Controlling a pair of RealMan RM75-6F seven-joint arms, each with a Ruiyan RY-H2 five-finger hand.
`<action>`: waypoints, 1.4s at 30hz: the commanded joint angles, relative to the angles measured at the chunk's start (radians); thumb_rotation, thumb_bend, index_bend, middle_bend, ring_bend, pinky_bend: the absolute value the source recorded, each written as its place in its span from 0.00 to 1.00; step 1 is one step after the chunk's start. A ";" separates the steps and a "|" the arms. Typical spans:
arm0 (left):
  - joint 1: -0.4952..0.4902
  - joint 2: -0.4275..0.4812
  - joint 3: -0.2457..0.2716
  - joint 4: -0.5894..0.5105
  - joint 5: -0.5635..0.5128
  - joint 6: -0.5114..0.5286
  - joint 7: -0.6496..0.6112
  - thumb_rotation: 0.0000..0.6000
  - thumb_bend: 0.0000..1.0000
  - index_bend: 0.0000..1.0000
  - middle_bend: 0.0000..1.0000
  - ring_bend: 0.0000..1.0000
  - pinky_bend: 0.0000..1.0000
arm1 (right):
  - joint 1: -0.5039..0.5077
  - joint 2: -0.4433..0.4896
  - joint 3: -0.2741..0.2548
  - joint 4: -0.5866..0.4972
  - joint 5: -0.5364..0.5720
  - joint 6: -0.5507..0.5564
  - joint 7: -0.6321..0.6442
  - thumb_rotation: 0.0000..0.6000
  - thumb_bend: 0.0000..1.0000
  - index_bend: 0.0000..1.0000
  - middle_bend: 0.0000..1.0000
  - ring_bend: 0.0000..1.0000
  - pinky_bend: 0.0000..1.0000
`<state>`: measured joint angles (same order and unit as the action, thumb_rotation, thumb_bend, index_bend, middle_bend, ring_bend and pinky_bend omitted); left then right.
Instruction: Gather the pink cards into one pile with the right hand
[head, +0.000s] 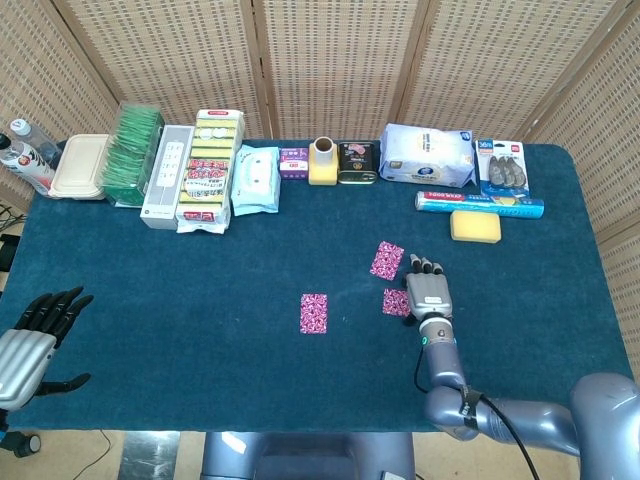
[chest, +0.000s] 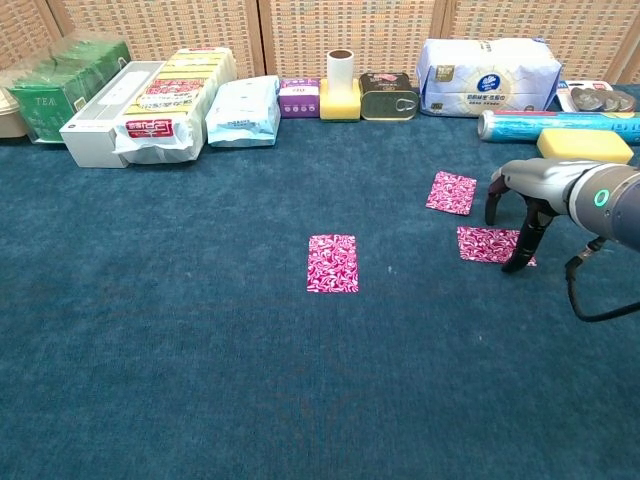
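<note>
Three pink cards lay apart on blue tablecloth (head: 200, 300): left card (chest: 332, 263) alone mid-table, far card (chest: 452, 192) and right card (chest: 490, 244) near each other. Right hand (chest: 525, 200) stood arched over right card's right edge, fingers (chest: 519, 258) spread downward, one tip touching card, nothing gripped. Left hand (head: 30, 335) hovered at near left table edge, fingers splayed, empty. Yellow sponge (head: 474, 226) sat far right.
</note>
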<state>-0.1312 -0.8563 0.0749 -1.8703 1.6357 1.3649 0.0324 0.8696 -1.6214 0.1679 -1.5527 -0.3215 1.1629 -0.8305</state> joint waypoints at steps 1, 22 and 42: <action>0.000 0.000 0.000 0.000 0.000 -0.001 0.001 1.00 0.06 0.00 0.00 0.00 0.00 | 0.002 0.003 0.006 -0.002 0.013 -0.007 -0.010 1.00 0.21 0.34 0.04 0.00 0.08; 0.000 -0.001 0.001 0.000 0.001 0.000 0.002 1.00 0.06 0.00 0.00 0.00 0.00 | -0.017 -0.009 0.016 0.000 -0.022 0.001 -0.005 1.00 0.25 0.40 0.06 0.00 0.09; -0.001 -0.002 0.003 -0.003 0.004 -0.003 0.008 1.00 0.06 0.00 0.00 0.00 0.00 | -0.015 0.054 0.018 -0.174 -0.114 0.054 -0.032 1.00 0.25 0.40 0.06 0.00 0.09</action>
<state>-0.1319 -0.8580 0.0776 -1.8734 1.6397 1.3618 0.0412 0.8486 -1.5718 0.1871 -1.7124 -0.4189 1.2162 -0.8547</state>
